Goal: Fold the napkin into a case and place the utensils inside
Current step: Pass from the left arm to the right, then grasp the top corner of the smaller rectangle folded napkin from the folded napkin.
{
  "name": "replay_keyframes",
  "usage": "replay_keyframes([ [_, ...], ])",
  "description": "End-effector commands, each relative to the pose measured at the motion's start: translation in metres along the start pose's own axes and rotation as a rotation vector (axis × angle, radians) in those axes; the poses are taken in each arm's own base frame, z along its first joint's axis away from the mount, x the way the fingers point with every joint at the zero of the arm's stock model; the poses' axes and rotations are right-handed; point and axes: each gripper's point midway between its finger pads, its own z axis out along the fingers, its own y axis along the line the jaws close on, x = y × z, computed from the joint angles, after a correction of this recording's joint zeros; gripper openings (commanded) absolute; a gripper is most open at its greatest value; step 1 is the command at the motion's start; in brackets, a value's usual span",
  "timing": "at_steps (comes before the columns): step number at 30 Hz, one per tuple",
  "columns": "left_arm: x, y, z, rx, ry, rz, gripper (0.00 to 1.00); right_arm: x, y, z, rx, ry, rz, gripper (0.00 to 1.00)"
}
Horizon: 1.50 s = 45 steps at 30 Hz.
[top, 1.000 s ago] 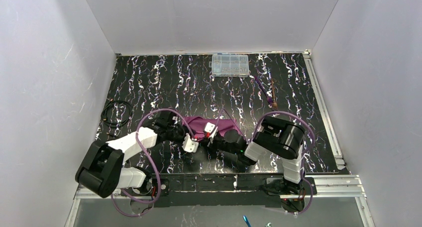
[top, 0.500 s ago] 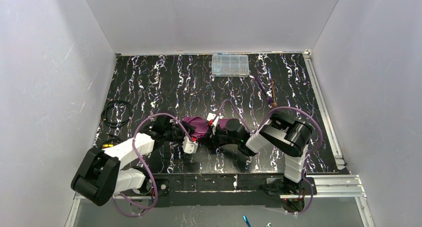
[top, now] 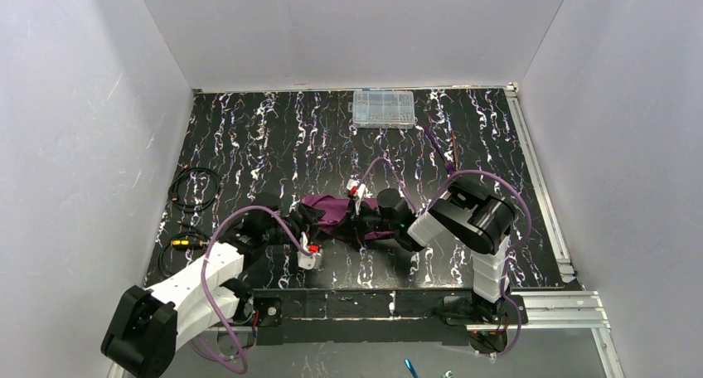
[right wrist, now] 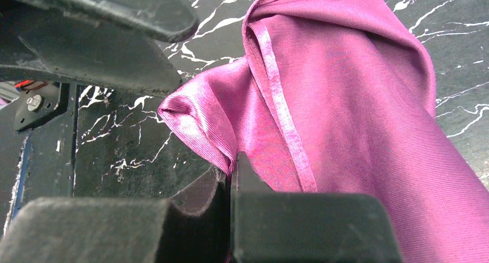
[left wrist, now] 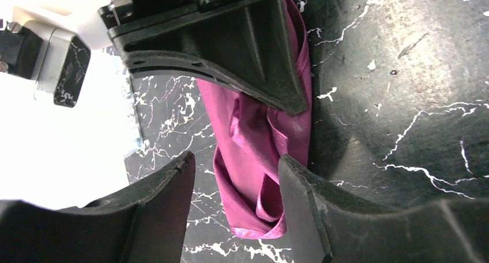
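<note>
- Napkin (top: 336, 212) is lying bunched on the marbled tabletop (top: 273, 138) between both arms;
- right end effector (right wrist: 232, 176) is pinching its folded edge, jaws closed tight;
- left end effector (left wrist: 233, 165) is straddling one end, jaws parted, gripping nothing.

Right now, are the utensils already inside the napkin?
No, the utensils lie apart from the napkin, near the clear box.
</note>
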Motion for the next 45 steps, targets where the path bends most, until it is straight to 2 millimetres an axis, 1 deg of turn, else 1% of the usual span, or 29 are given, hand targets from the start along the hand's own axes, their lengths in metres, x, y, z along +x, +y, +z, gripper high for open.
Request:
replay_keyframes([
  [1, -0.012, -0.022, 0.001, 0.039, -0.059, 0.033, 0.51, -0.014, 0.002, 0.005, -0.041, -0.031, 0.026, 0.01],
  [3, -0.013, -0.032, 0.003, 0.064, -0.075, 0.051, 0.47, -0.015, 0.000, 0.005, -0.042, -0.030, 0.040, 0.01],
  [5, -0.014, -0.038, 0.006, 0.085, -0.087, 0.054, 0.40, -0.016, -0.001, 0.005, -0.044, -0.030, 0.056, 0.01],
  [8, -0.012, -0.038, 0.010, 0.106, -0.092, 0.053, 0.31, -0.017, -0.003, 0.006, -0.052, -0.032, 0.079, 0.01],
  [10, -0.010, -0.037, 0.013, 0.114, -0.091, 0.050, 0.28, -0.017, -0.003, 0.006, -0.057, -0.032, 0.088, 0.01],
  [12, -0.006, -0.035, 0.016, 0.121, -0.082, 0.037, 0.28, -0.017, -0.003, 0.006, -0.060, -0.034, 0.090, 0.01],
  [15, -0.002, -0.026, 0.017, 0.116, -0.061, 0.017, 0.28, -0.016, -0.002, 0.005, -0.064, -0.033, 0.091, 0.01],
  [20, 0.001, -0.018, 0.016, 0.098, -0.040, 0.007, 0.28, -0.015, -0.002, 0.006, -0.071, -0.029, 0.095, 0.01],
  [25, 0.001, -0.023, 0.015, 0.108, -0.035, -0.007, 0.28, -0.016, -0.003, 0.007, -0.075, -0.024, 0.100, 0.02],
  [31, 0.008, -0.022, 0.019, 0.123, -0.012, -0.043, 0.28, -0.018, -0.001, 0.007, -0.078, -0.023, 0.102, 0.07],
  [34, 0.011, -0.017, 0.021, 0.122, 0.002, -0.071, 0.24, -0.018, 0.000, 0.007, -0.086, -0.021, 0.103, 0.10],
  [36, 0.015, -0.010, 0.022, 0.112, 0.020, -0.091, 0.20, -0.017, 0.001, 0.007, -0.091, -0.019, 0.102, 0.14],
  [41, 0.020, 0.001, 0.022, 0.094, 0.052, -0.130, 0.05, -0.017, 0.002, 0.008, -0.099, -0.018, 0.099, 0.21],
  [43, 0.021, 0.005, 0.021, 0.084, 0.063, -0.158, 0.01, -0.017, 0.004, 0.007, -0.104, -0.019, 0.093, 0.25],
  [45, 0.022, 0.006, 0.021, 0.080, 0.070, -0.181, 0.00, -0.018, 0.006, 0.007, -0.110, -0.021, 0.084, 0.27],
])
